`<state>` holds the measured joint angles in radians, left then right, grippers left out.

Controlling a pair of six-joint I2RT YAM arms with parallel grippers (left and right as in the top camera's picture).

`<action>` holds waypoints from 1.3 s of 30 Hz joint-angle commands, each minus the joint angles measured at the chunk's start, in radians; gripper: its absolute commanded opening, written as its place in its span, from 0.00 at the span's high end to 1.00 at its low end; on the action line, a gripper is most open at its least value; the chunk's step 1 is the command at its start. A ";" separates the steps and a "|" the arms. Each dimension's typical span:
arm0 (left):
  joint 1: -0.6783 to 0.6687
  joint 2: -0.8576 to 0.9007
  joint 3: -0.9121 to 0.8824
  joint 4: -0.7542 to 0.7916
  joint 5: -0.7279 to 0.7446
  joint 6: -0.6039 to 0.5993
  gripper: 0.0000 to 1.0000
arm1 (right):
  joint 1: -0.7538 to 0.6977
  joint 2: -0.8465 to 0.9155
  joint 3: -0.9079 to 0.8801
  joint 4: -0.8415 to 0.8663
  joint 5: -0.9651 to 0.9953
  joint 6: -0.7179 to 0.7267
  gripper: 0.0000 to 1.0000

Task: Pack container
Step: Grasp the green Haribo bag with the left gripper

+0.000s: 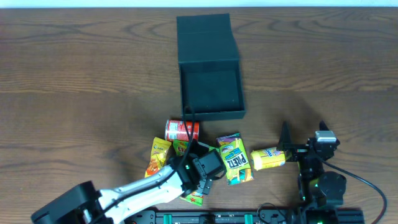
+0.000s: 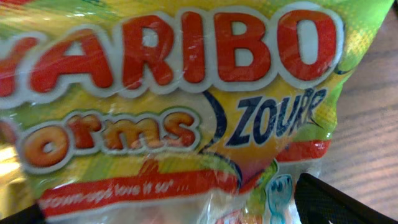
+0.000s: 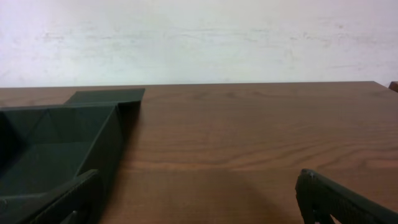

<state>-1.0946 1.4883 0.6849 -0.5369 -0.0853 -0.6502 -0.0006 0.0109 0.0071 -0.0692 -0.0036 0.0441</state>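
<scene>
Overhead view, findings in order of size.

1. Bench: brown wood grain, carrying all the items.
2. Container: dark teal box at centre rear with its lid folded back flat. The cavity is open and looks empty. It stands right up against the snack cluster in front of it.
3. Snack cluster, near the front edge: a red can-like snack, an orange-yellow packet, a green packet with a blue label and a yellow roll. Some overlap.
4. Left claw: jaws spread wide and gripping nothing. In the left wrist view the Haribo packet fills the frame right beneath it.
5. Right claw: jaws spread wide and empty, facing the bare table to the right of the container from near the yellow roll.

Assessment: the step in hand appears to be the pickup of the Haribo packet.

Recommendations:
- Centre the jaws across the packet's width.
- Close on a firm fold of film rather than a loose edge, since glossy wrap is likely to slip.
- Lift straight up to avoid dragging the neighbouring packets.
- Release low inside the cavity, clear of the front wall.
</scene>
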 commanded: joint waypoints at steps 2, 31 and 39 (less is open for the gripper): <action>0.004 0.043 0.001 0.014 -0.019 -0.013 0.02 | 0.008 -0.006 -0.002 -0.005 -0.003 0.007 0.01; 0.001 -0.026 0.074 -0.086 -0.053 -0.007 0.82 | 0.008 -0.006 -0.002 -0.005 -0.004 0.007 0.01; 0.002 -0.133 0.196 -0.230 -0.054 -0.003 0.85 | 0.008 -0.006 -0.002 -0.005 -0.003 0.007 0.01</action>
<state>-1.0954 1.4017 0.8192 -0.7525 -0.1192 -0.6537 -0.0006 0.0109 0.0071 -0.0692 -0.0036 0.0444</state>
